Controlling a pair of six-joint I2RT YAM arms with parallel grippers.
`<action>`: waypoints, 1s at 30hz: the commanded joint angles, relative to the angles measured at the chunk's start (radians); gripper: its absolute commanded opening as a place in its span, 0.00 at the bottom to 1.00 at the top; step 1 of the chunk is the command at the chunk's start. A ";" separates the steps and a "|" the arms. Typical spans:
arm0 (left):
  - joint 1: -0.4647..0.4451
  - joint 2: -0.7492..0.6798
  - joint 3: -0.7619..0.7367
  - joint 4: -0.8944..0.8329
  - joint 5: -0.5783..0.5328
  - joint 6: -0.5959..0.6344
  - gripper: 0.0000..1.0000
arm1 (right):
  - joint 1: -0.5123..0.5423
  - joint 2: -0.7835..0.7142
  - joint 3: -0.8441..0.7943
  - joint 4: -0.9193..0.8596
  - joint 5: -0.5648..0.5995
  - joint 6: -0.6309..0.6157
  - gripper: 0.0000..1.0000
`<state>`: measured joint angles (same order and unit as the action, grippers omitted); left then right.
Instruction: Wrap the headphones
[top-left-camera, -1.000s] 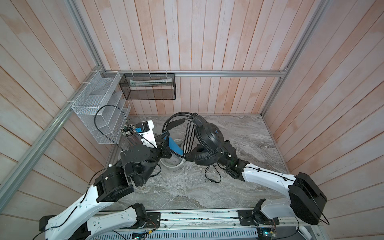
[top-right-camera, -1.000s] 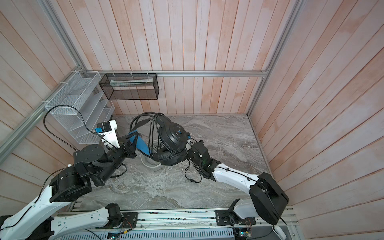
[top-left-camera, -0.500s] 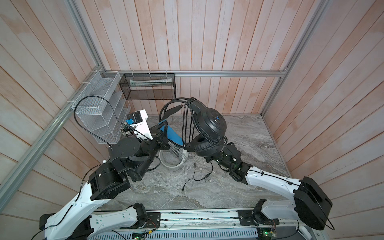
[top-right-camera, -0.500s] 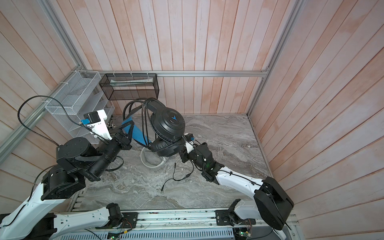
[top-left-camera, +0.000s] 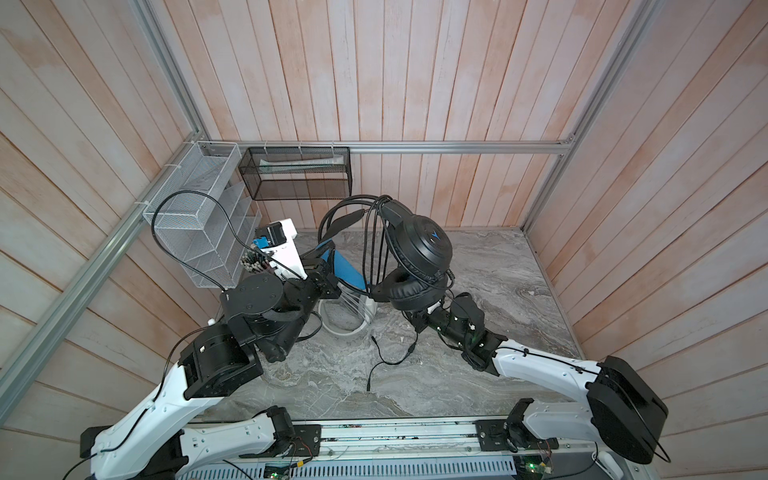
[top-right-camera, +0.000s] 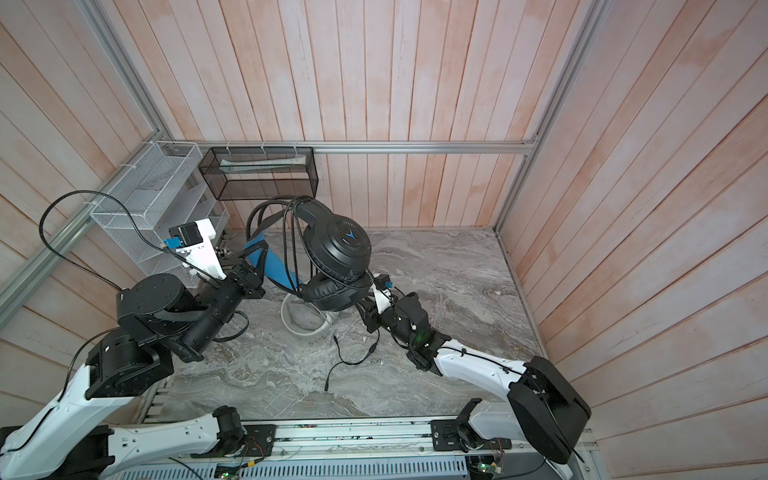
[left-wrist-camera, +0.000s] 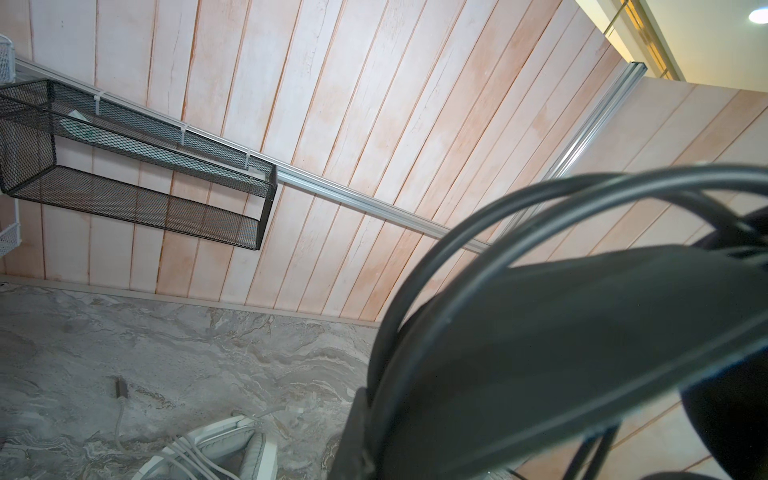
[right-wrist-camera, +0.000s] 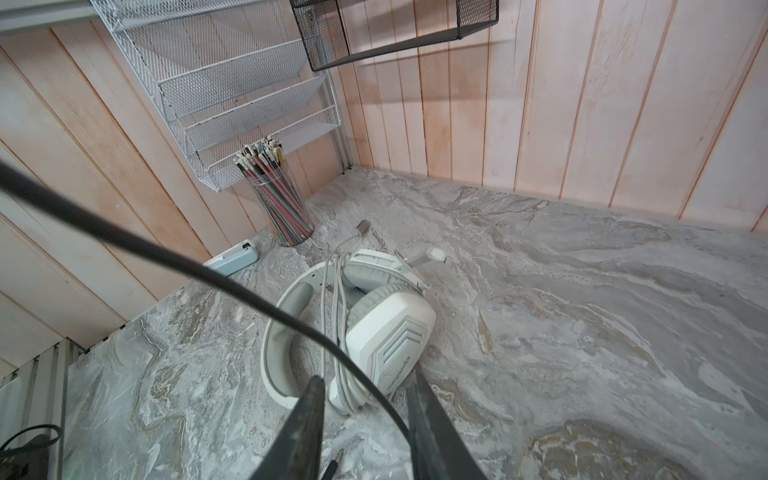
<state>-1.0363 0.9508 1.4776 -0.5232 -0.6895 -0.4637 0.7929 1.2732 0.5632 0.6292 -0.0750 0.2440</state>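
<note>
The black headphones (top-left-camera: 419, 245) (top-right-camera: 336, 243) hang in the air above the table's middle, with several loops of black cable (top-left-camera: 370, 249) draped over the blue-lined headband (top-left-camera: 345, 270). My left gripper (top-left-camera: 328, 272) (top-right-camera: 253, 276) (left-wrist-camera: 374, 440) is shut on that headband. My right gripper (top-left-camera: 417, 318) (right-wrist-camera: 368, 399) sits just below the ear cups, jaws apart, and the black cable (right-wrist-camera: 291, 328) runs loosely between its fingers. The cable's free end (top-left-camera: 390, 361) lies on the table. The white headphones (right-wrist-camera: 386, 332) (top-left-camera: 345, 324) lie flat underneath, with their cable wound round them.
A cup of pencils (right-wrist-camera: 286, 208) and a small white-blue device (right-wrist-camera: 230, 259) stand at the back-left corner. A white wire rack (top-left-camera: 199, 216) and a black mesh basket (top-left-camera: 299, 174) hang on the walls. Wooden walls close in three sides.
The left arm has lifted the black headphones higher and back. The right gripper's jaws have widened, and the cable's free end has dropped and trailed out on the table.
</note>
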 joint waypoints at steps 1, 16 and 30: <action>0.000 -0.020 0.033 0.096 -0.014 -0.028 0.00 | -0.003 -0.012 -0.003 0.038 -0.018 0.011 0.36; -0.001 -0.015 0.027 0.094 -0.008 -0.037 0.00 | -0.004 0.103 0.041 0.069 -0.109 -0.013 0.46; 0.000 -0.011 0.028 0.081 -0.025 -0.031 0.00 | -0.023 0.228 0.154 0.026 -0.100 -0.070 0.16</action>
<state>-1.0363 0.9520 1.4776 -0.5240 -0.6918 -0.4671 0.7750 1.4826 0.6949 0.6575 -0.1604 0.1764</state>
